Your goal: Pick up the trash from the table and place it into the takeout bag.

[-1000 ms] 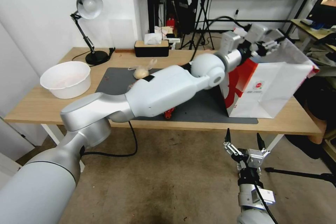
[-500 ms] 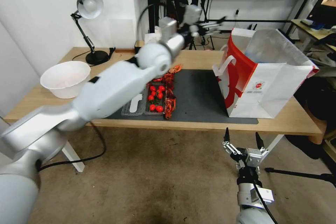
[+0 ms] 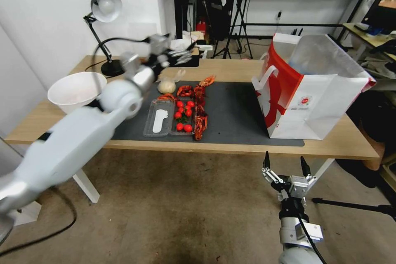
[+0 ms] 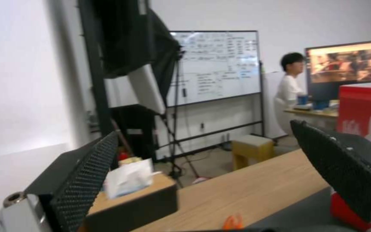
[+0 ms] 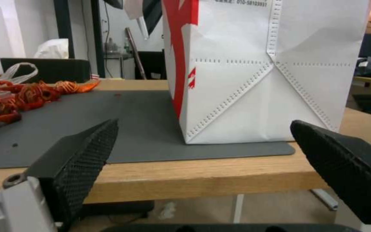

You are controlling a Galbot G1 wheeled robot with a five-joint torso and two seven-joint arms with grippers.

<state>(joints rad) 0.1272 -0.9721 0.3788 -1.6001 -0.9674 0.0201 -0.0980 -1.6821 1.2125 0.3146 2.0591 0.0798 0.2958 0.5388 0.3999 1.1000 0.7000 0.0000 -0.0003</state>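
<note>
The tabletop (image 3: 231, 70) carries a dark mat (image 3: 235, 111). At its three o'clock end stands the takeout bag (image 3: 313, 95), upright and open-mouthed; what lies inside it cannot be made out. Trash remains near the mat's nine o'clock side: a clear tray (image 3: 159, 123) beside cherry tomatoes (image 3: 184, 115), red crayfish shells (image 3: 200, 105) and, toward twelve o'clock, the knotted bag with a pale lump (image 3: 167, 86). By my judgement, much is left to clear. The left tool (image 3: 177, 53) hangs above the mat's far edge, well clear of the knotted bag, jaws wide apart and holding nothing. The right tool (image 3: 285, 164) waits below the tabletop's near edge, at six o'clock of the takeout bag, likewise spread and empty.
</note>
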